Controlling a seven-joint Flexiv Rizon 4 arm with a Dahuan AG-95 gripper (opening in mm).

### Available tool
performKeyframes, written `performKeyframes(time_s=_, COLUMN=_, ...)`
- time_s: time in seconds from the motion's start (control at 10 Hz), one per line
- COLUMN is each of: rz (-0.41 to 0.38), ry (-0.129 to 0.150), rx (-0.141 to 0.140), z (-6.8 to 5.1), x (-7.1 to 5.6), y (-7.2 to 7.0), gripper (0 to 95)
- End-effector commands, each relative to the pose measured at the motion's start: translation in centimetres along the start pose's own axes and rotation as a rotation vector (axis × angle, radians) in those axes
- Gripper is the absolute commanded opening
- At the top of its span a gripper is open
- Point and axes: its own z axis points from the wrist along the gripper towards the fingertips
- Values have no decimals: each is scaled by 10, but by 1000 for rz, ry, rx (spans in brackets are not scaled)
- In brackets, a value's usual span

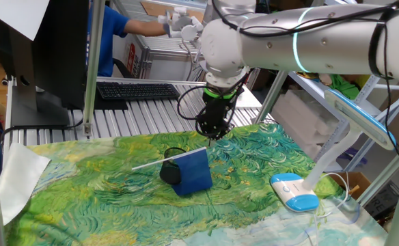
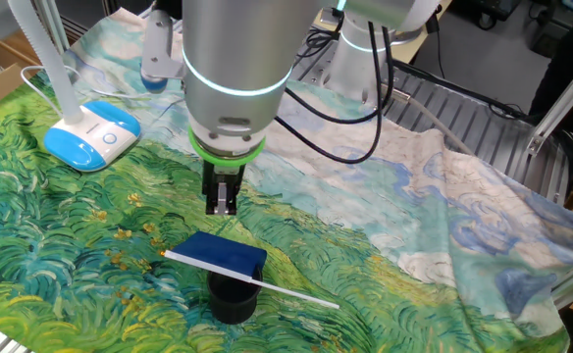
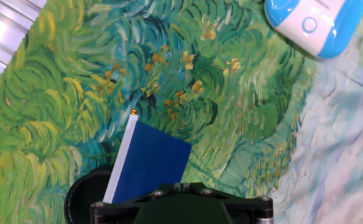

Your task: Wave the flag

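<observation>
My tool hangs above the bench, holding nothing, its fingers close together with only a thin gap between them. In the other fixed view the flag sits at about six o'clock from it: a plain blue rectangle of cloth on a thin white stick, lying tilted across the black mesh cup. The stick runs out past the cup on both sides.

The tabletop is covered by a cloth printed with swirling green, yellow and blue brushwork. A black mesh cup stands upright near the middle of it. A blue-and-white device rests on the cloth well apart from the cup, a white cable beside it. A black keyboard lies on the ribbed metal surface beyond the cloth.
</observation>
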Motion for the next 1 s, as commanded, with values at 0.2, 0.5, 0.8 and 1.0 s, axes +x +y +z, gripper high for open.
performKeyframes(time_s=0.2, rz=14, ry=99, rx=-46, z=0, x=2, y=0, gripper=0)
performKeyframes(time_s=0.5, rz=42, ry=117, rx=-71, z=5, x=21, y=1, gripper=0)
performKeyframes(time_s=0.8, rz=16, ry=149, rx=-75, z=7, x=33, y=5, gripper=0)
performKeyframes(time_s=1.0, rz=52, ry=152, rx=-75, z=3, x=42, y=17, gripper=0)
